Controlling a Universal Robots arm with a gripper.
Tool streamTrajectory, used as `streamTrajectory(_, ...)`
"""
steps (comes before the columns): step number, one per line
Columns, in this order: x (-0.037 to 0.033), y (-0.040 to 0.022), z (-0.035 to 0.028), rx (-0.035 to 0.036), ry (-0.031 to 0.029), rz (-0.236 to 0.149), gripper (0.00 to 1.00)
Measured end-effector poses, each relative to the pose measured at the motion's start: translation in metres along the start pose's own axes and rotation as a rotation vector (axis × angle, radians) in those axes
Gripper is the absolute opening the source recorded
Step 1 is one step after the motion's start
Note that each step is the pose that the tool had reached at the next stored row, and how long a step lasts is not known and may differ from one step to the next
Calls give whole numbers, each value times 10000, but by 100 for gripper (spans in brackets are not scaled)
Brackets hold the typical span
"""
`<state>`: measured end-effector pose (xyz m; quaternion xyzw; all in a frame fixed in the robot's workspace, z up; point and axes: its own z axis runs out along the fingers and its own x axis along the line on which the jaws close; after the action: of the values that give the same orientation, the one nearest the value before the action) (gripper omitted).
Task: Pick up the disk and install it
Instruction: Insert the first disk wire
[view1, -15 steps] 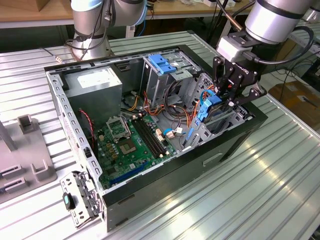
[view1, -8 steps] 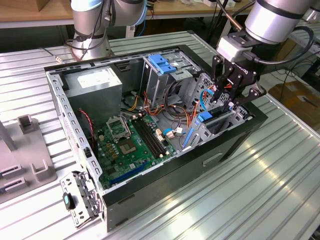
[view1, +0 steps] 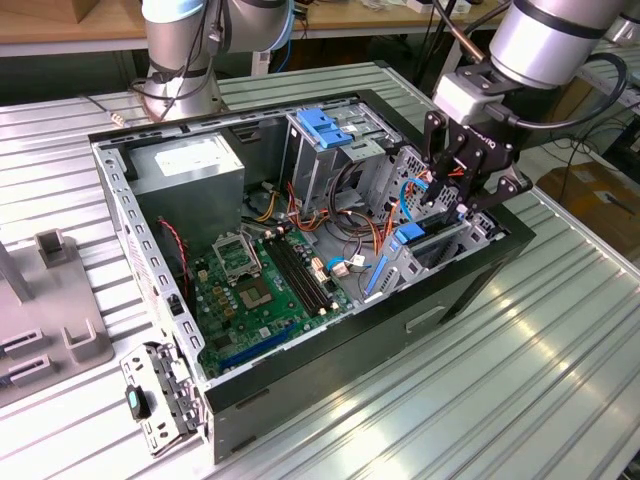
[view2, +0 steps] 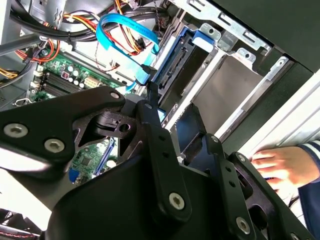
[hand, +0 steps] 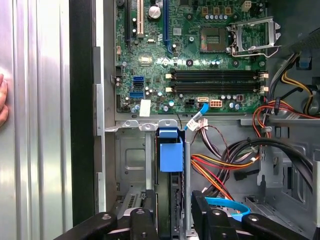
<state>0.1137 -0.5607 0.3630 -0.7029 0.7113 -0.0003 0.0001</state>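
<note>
Claw (hand: 173, 196) sits low centre in the first wrist view, straddling the disk (hand: 170, 155); clamped or let go, I cannot tell. Left to right: hand (hand: 2, 100) at the left edge over the counter (hand: 40, 150), disk on edge in its bay (hand: 130, 160) at centre, cables (hand: 225, 165) lower right, motherboard (hand: 200, 50) across the top.

Bright, even light from overhead. The ribbed metal table (view1: 560, 340) gives off pale glare in the exterior view and washes nearly white in the first wrist view. Soft shadow lies under the walls of the computer case (view1: 330, 350); the motherboard (view1: 260, 290) is clearly lit, with few hard shadows.
</note>
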Motion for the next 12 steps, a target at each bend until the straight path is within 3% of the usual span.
streamTrajectory(2,0,36,-1,0,1,0,43)
streamTrajectory(12,0,40,-1,0,1,1,43)
